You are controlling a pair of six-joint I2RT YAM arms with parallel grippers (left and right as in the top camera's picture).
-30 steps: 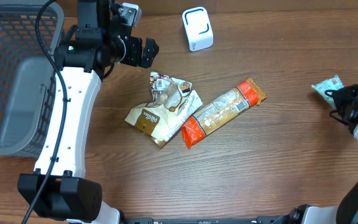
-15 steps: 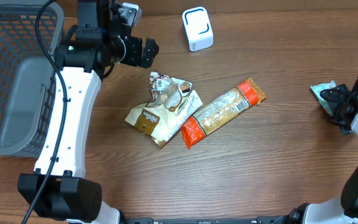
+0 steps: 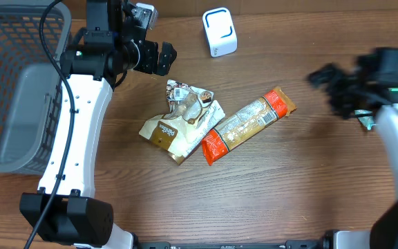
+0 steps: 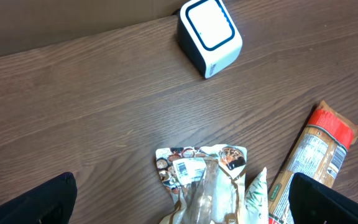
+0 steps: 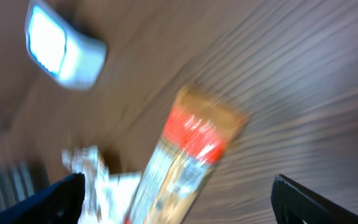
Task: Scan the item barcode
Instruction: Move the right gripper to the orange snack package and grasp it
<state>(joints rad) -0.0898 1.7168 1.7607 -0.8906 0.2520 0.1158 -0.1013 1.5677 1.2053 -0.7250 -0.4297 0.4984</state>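
The white scanner [image 3: 220,32] with a blue outline stands at the table's back; it also shows in the left wrist view [image 4: 209,36] and, blurred, in the right wrist view [image 5: 64,46]. A long orange and tan packet [image 3: 247,124] [image 4: 312,158] [image 5: 185,155] lies mid-table beside a brown and white pouch [image 3: 183,121] [image 4: 207,183]. My left gripper [image 3: 159,59] [image 4: 182,205] hangs open above the pouch's far end. My right gripper [image 3: 327,90] [image 5: 179,199] is open and holds nothing, to the right of the orange packet. A green packet [image 3: 367,122] peeks out behind the right arm.
A grey mesh basket [image 3: 12,90] fills the left side of the table. Bare wood lies in front of the packets and between the orange packet and the right arm.
My right gripper opened, let go of the green packet at the right edge and swung left toward the orange packet. The left arm has not moved.
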